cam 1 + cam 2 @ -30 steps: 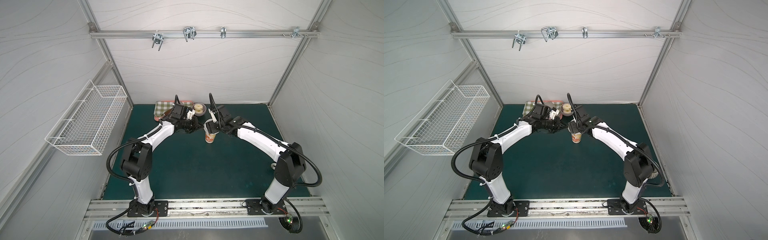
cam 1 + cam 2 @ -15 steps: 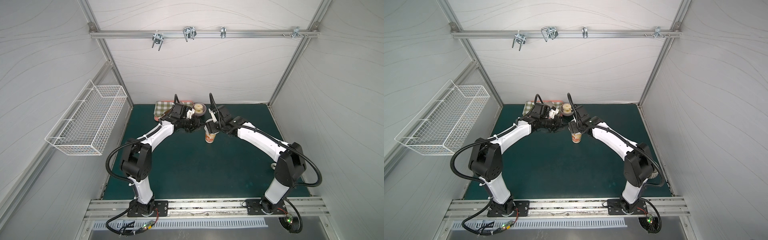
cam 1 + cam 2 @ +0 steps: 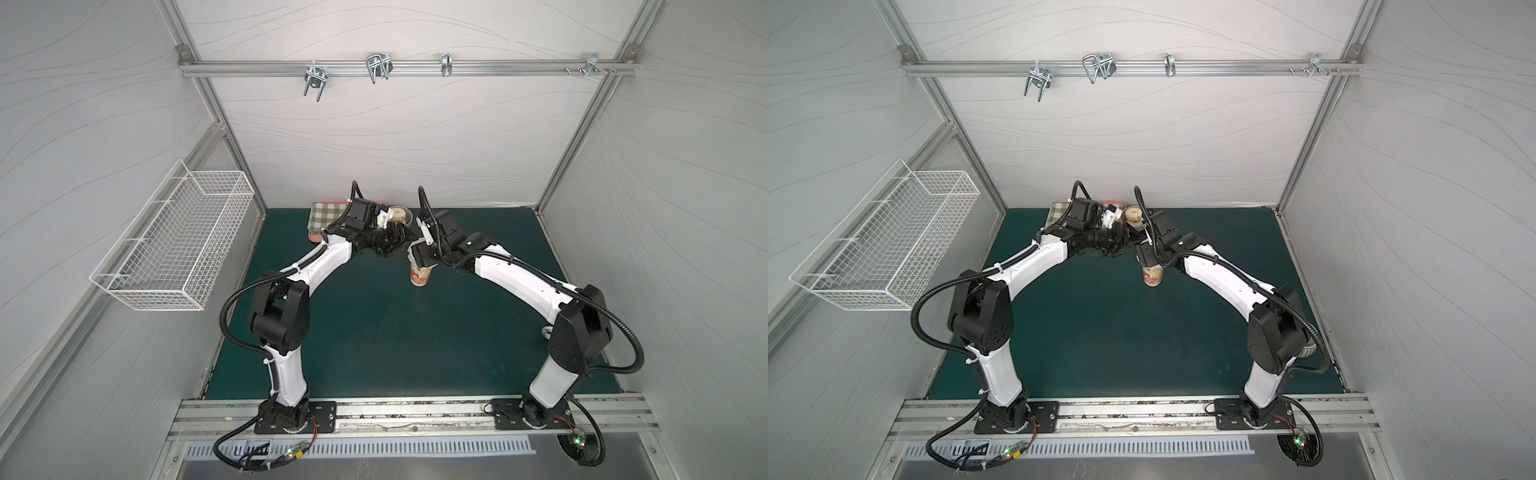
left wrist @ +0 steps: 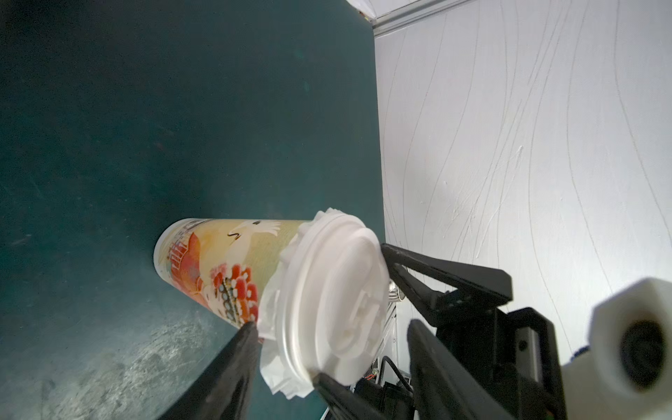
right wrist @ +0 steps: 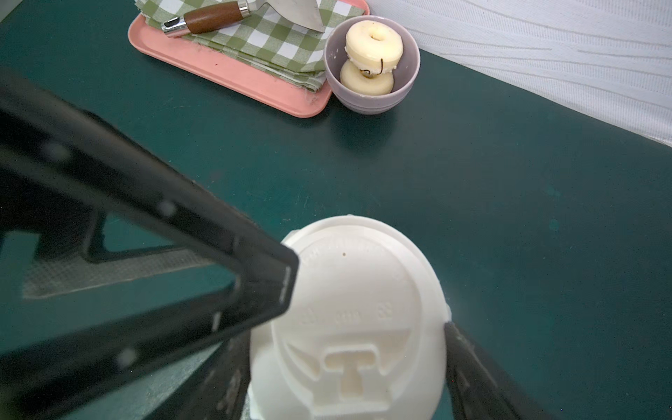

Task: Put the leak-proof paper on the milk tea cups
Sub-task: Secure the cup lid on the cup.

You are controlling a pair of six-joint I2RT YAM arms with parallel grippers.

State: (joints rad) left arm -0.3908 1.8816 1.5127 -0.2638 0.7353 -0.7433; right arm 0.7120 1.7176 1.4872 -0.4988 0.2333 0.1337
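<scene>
The milk tea cup (image 3: 420, 276) (image 3: 1153, 277), cream with an orange-red picture, stands upright on the green mat. A white plastic lid (image 5: 356, 312) (image 4: 334, 291) sits on its mouth. The leak-proof paper (image 4: 280, 378) shows as a crinkled white frill squeezed out under the lid's rim. My right gripper (image 5: 345, 367) (image 3: 419, 255) is shut on the lid from two sides. My left gripper (image 4: 329, 327) (image 3: 401, 241) is open at the cup's top, one finger beside the frill, the other off the lid's face.
Behind the cup, at the back wall, a pink tray (image 5: 236, 78) carries a green checked cloth (image 5: 276, 43) and a wooden-handled knife (image 5: 214, 18). A lilac bowl (image 5: 363, 103) with two pale doughnuts stands next to it. A wire basket (image 3: 174, 245) hangs on the left wall.
The left gripper's jaws have opened at the cup's top. The left arm has moved a little back and to the right; the right arm and the cup stay where they were.
</scene>
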